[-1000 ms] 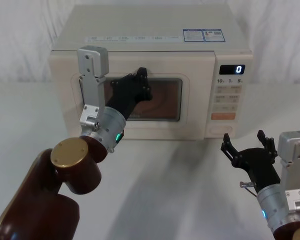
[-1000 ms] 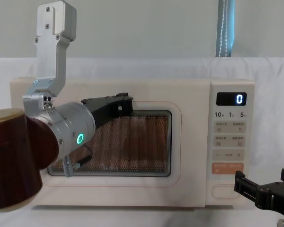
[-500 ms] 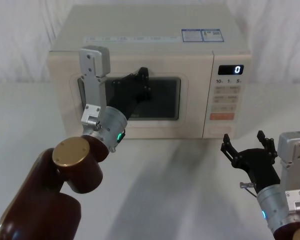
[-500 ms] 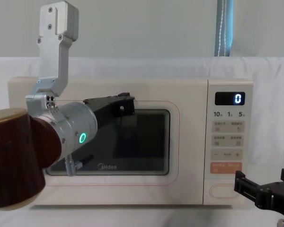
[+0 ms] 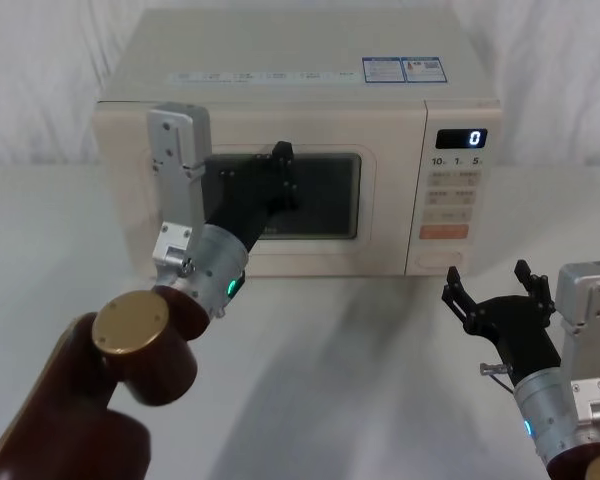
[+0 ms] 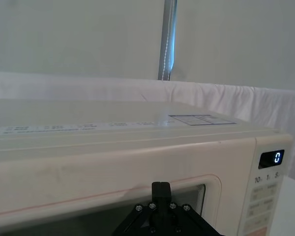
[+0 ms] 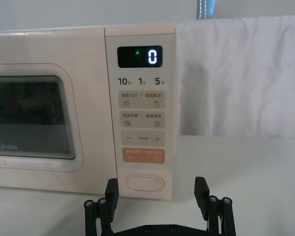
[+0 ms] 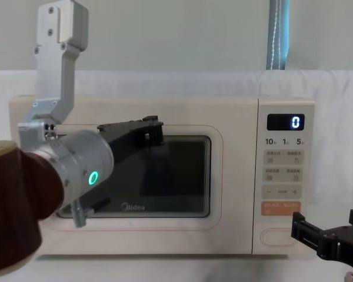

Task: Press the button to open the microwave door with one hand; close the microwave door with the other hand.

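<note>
Left part of the microwave door [image 8: 182,176] window covered by the left gripper [image 8: 150,132] and its wrist in head and chest views. Cannot tell whether its jaws touch the door, or how they stand. Right gripper [image 7: 157,204] cut off at the bottom edge in the right wrist view. Print on the small keys above the button [image 7: 144,182] too small to read.

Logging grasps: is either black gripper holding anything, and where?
Nothing held. Left gripper sits at the cream microwave door; right gripper hangs open.
</note>
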